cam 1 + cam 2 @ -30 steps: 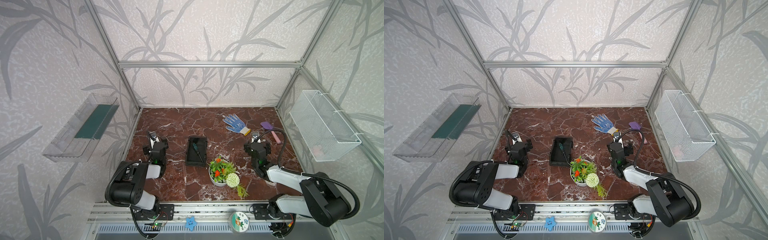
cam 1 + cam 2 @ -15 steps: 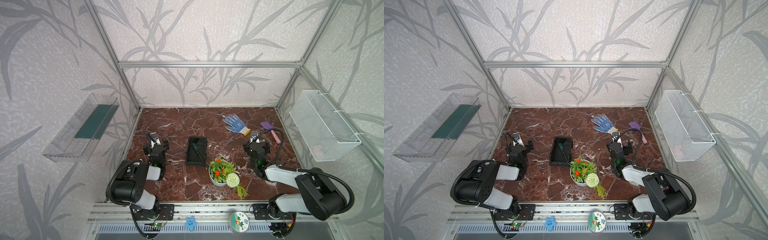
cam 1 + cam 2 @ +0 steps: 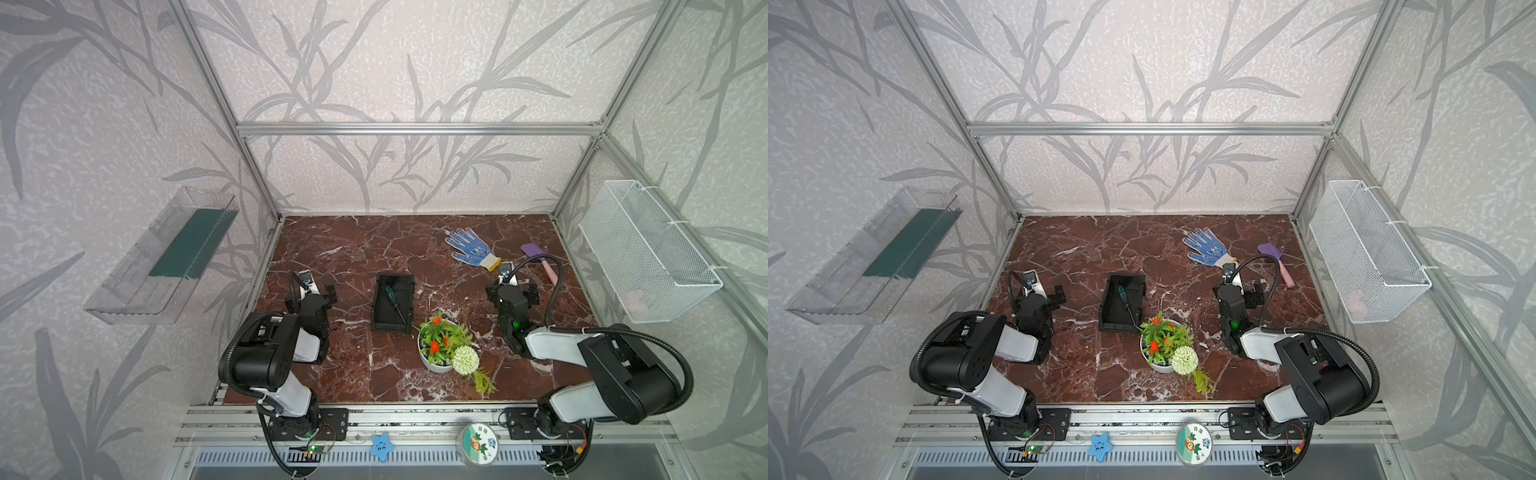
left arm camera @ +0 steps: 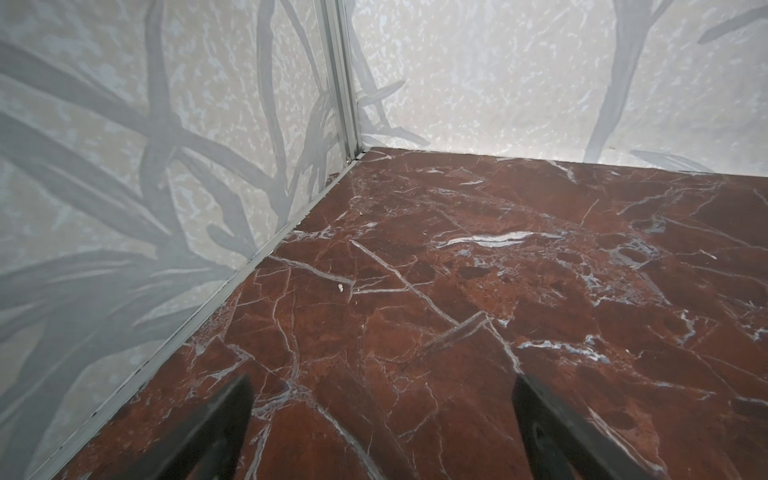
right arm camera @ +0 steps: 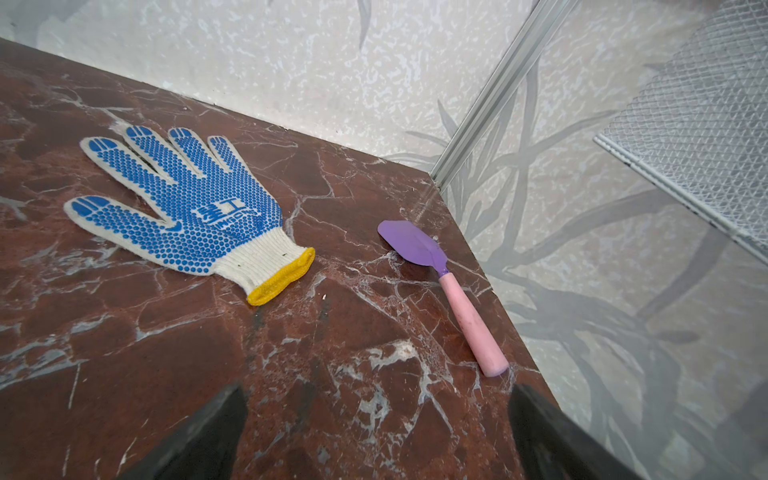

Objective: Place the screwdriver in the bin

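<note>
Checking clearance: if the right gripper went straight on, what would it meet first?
Probably nothing soon: the right gripper aims at bare table between the glove and the spatula; depth unclear.

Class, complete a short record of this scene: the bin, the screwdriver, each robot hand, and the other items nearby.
bin: black tray beside the flower pot
screwdriver: lying diagonally inside the bin
left hand: open, empty, over the table
right hand: open, empty, facing glove and spatula
task: screwdriver already in place
</note>
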